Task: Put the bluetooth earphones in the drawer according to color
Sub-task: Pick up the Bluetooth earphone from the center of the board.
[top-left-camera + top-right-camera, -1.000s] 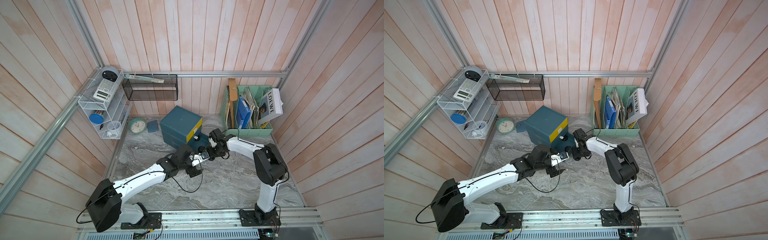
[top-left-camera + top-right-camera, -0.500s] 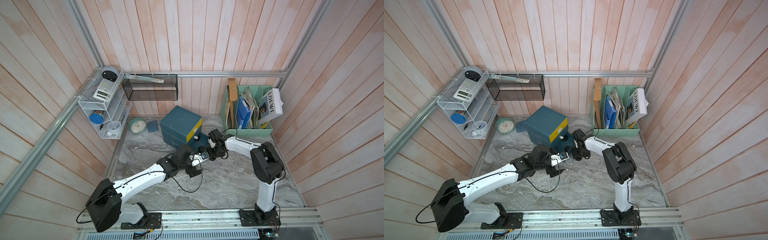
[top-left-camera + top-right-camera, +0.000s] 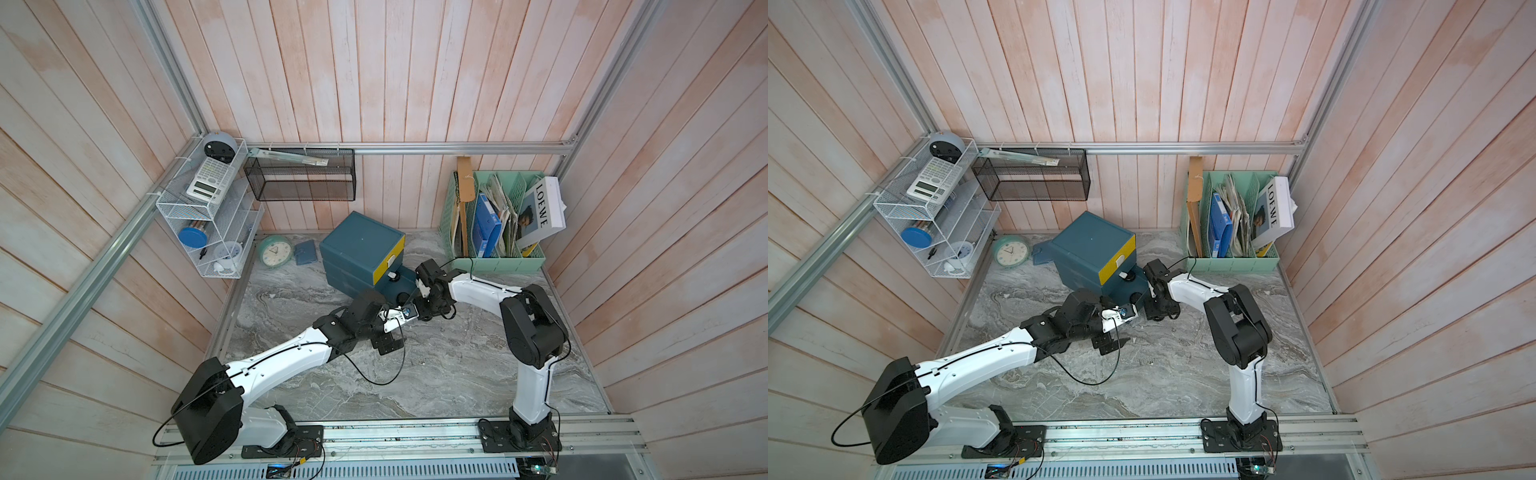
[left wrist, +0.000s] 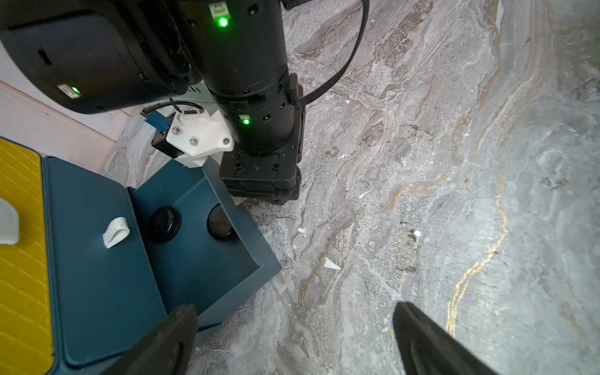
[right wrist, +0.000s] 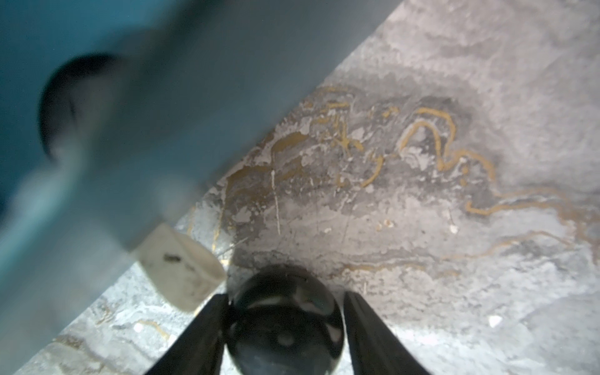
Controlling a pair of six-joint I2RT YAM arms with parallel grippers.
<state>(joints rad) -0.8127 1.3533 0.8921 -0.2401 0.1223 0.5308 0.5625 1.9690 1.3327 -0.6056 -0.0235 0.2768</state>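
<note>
Running off-frame: black case between right jaws.

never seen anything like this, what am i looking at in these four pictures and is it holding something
Two white-and-black robot arms are mounted at the edge of a marble table. Two pictures look down on the whole scene from above. The other two come from a camera on each arm's wrist. On the table sit a teal drawer cabinet, a green clock and a file rack. One teal drawer is pulled out, with two black earphone cases inside. The right hand grips a third black case over the table, beside that drawer's front. The left hand is open and empty.
</note>
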